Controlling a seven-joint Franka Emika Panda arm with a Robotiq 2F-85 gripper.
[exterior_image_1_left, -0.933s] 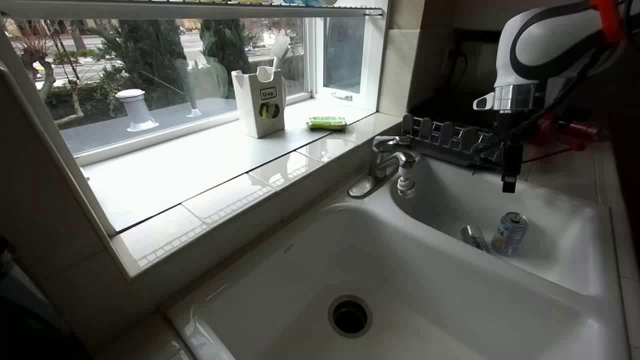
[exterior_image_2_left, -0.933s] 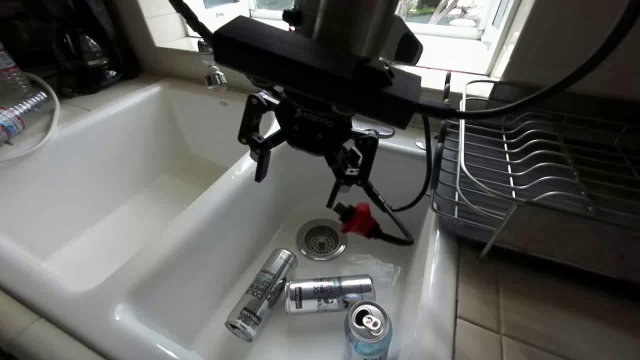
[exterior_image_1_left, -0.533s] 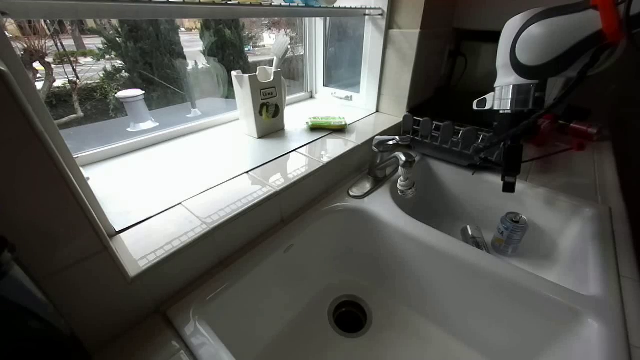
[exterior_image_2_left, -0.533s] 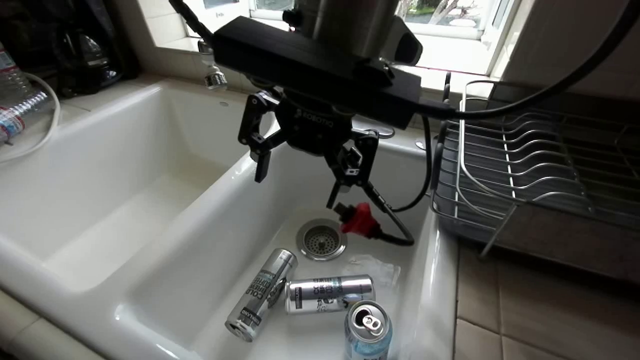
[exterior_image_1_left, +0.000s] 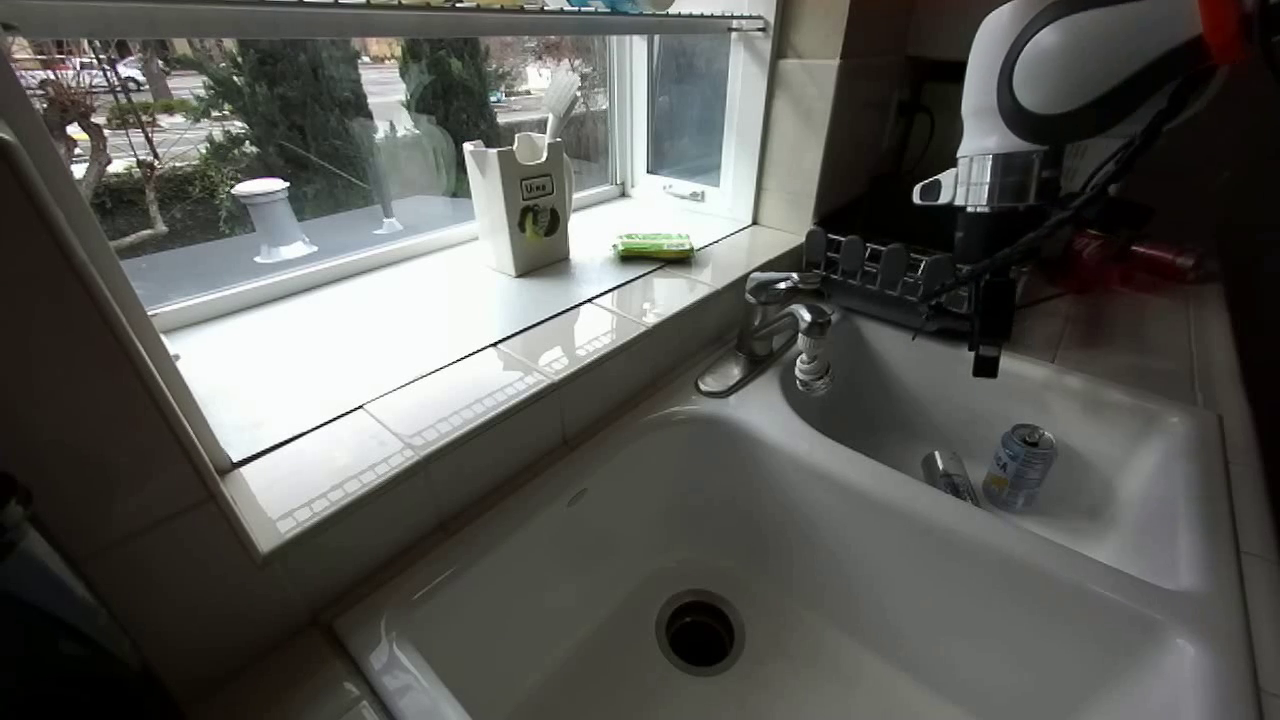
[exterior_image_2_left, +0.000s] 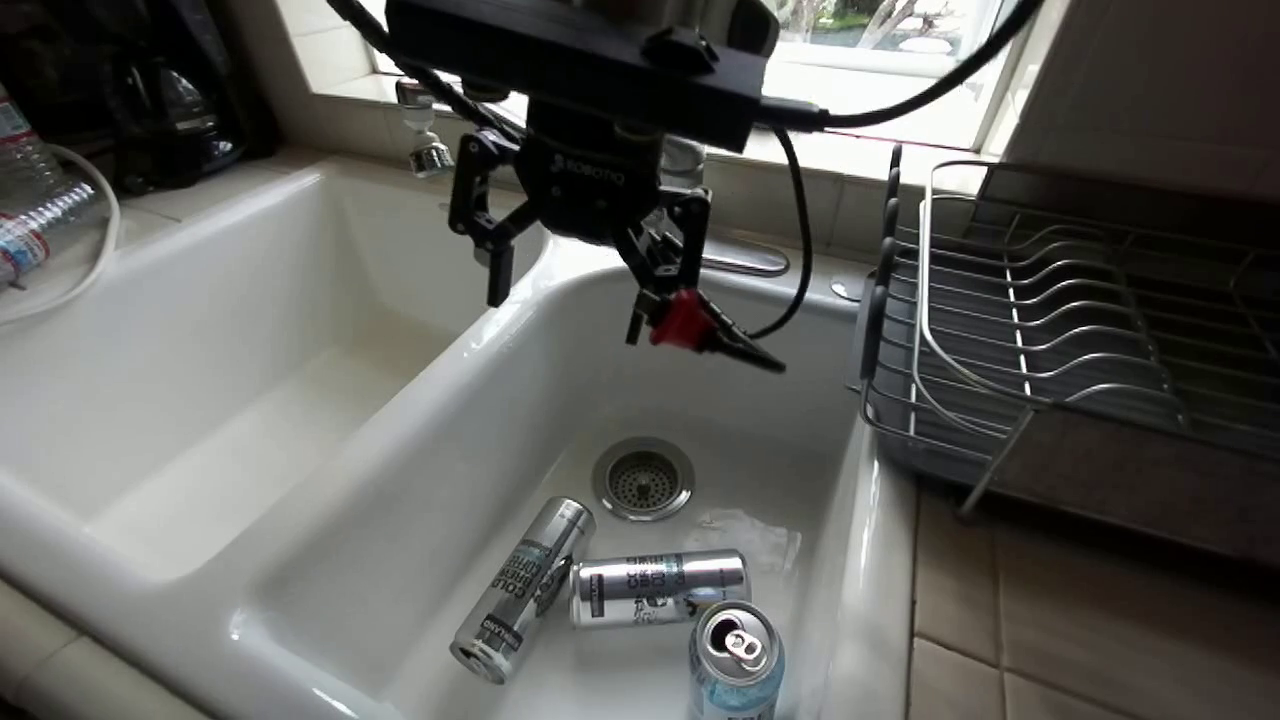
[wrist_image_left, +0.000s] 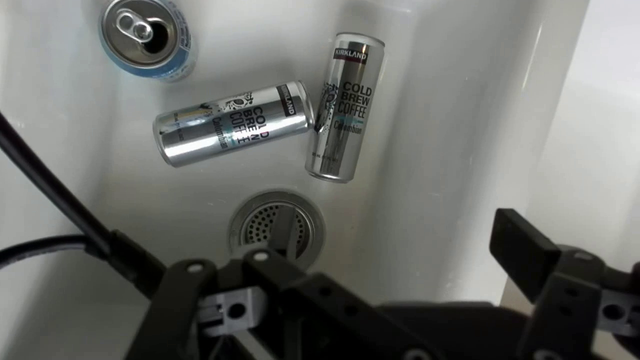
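Observation:
My gripper (exterior_image_2_left: 567, 315) is open and empty above the sink basin with the cans; it also shows in the wrist view (wrist_image_left: 397, 235) and at the basin's back in an exterior view (exterior_image_1_left: 985, 362). Two silver cold brew coffee cans lie on the basin floor: one (wrist_image_left: 235, 124) has its end against or very near the other (wrist_image_left: 345, 107). An opened blue-and-silver can (wrist_image_left: 145, 35) stands upright beside them, also seen in both exterior views (exterior_image_2_left: 737, 660) (exterior_image_1_left: 1020, 468). The gripper touches no can. A red piece on a black cable (exterior_image_2_left: 683, 320) hangs by one finger.
A faucet (exterior_image_1_left: 770, 330) stands behind the divider (exterior_image_2_left: 380, 400) between the two basins. A wire dish rack (exterior_image_2_left: 1030, 300) is beside the basin. A white holder (exterior_image_1_left: 520, 210) and green packet (exterior_image_1_left: 653, 246) sit on the windowsill. Plastic bottles (exterior_image_2_left: 40, 220) lie on the counter.
My gripper has risen and shifted slightly left in both exterior views, staying open. The cable and red piece moved with it. The cans have not moved.

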